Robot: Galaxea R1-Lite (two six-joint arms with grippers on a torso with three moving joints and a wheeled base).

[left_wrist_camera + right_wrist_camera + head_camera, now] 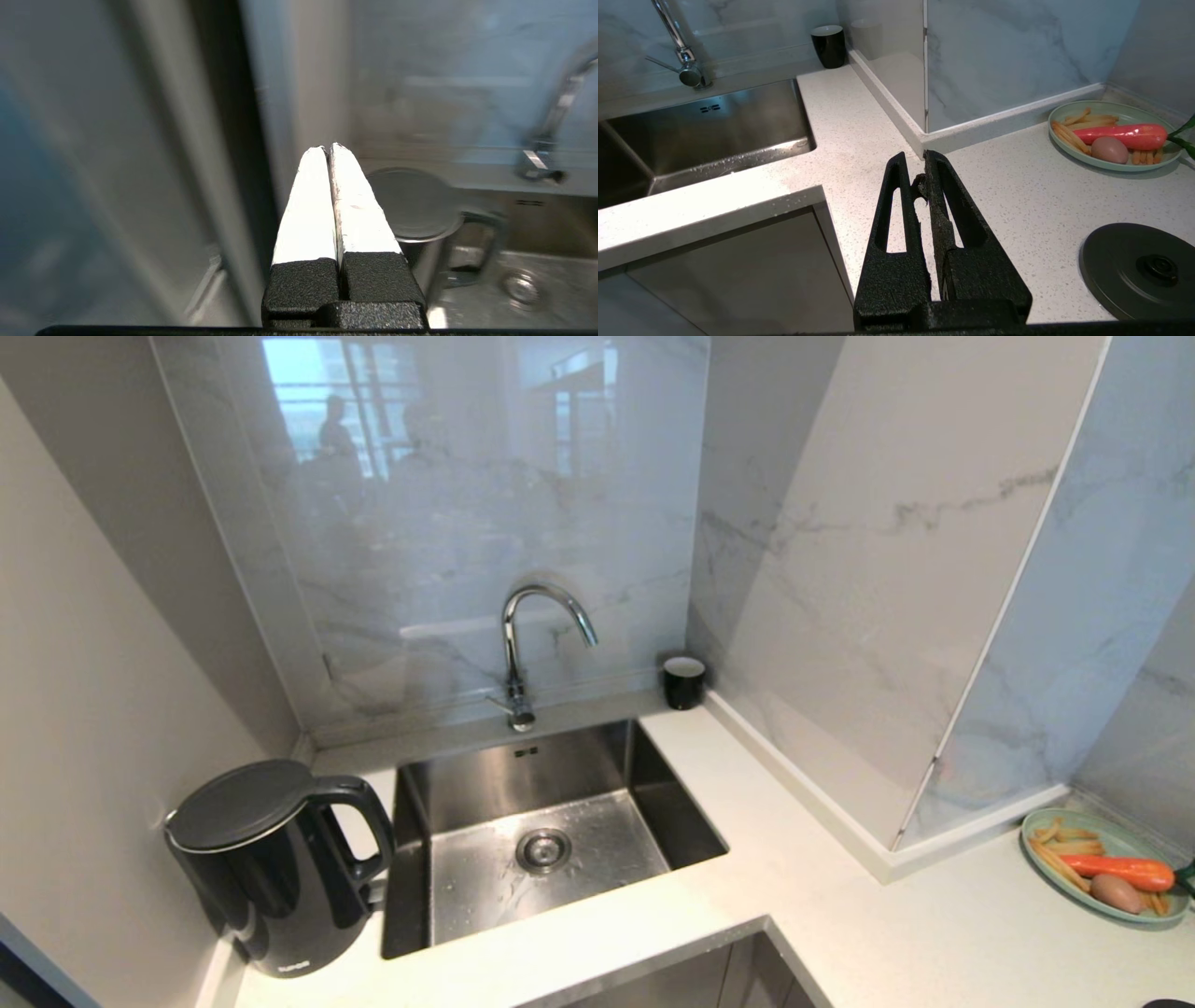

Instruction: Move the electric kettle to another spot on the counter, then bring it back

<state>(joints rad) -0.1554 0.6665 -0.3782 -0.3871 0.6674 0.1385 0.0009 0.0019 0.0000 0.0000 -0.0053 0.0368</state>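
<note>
A: Where's the electric kettle [271, 868] right now?

B: It stands upright on the counter [775, 859], in the left corner against the wall, just beside the left rim of the sink [560, 845]. Its handle faces the basin. Its round base [1139, 268] sits well apart on the right stretch, near the plate of vegetables [1102, 873].

A: Which arm is nearer?

B: The left one, I'd say. The left gripper [328, 149] hangs above and short of the kettle, with the lid showing just past its tips and the handle loop off toward the tap. Its fingers are pressed together with nothing between them.

A: And the right?

B: The right gripper [920, 168] hovers over the right stretch of worktop, tips together, holding nothing, far from the kettle.

A: So what does a grasp turn on?

B: Probably the left fingers parting, then coming down on the handle side of the body
</note>
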